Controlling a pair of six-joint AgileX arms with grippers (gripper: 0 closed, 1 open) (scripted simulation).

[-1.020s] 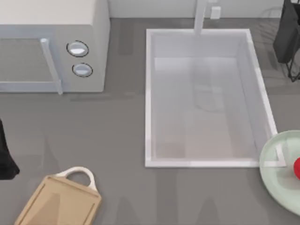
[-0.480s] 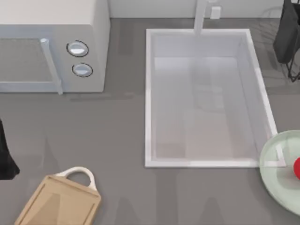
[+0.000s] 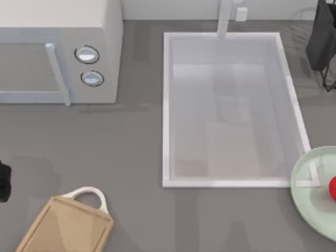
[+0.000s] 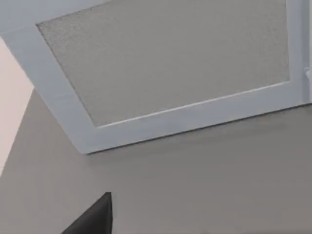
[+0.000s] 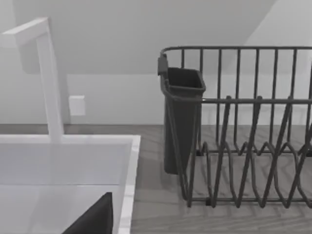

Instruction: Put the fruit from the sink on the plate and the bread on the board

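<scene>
The white sink (image 3: 166, 105) lies in the middle of the table and its basin holds nothing. At the right edge rests the mint-green plate (image 3: 307, 181) with the red fruit (image 3: 333, 188) on it, cut off by the frame. The tan board (image 3: 65, 226) with its white loop handle sits at the lower left, bare. The bread is out of view. My left gripper (image 3: 2, 181) is a dark shape at the far left edge, above the board's level. A dark tip of my right gripper (image 5: 92, 219) shows by the sink's rim (image 5: 63, 141).
A white microwave (image 3: 58, 47) stands at the back left; its door (image 4: 165, 63) faces the left wrist camera. The faucet (image 3: 224, 18) rises at the sink's far end. A black wire dish rack (image 5: 243, 146) with a dark cutlery holder (image 3: 319, 39) stands at the back right.
The left arm's dark shape at the left edge has shrunk and drawn back toward the edge. Nothing else has moved.
</scene>
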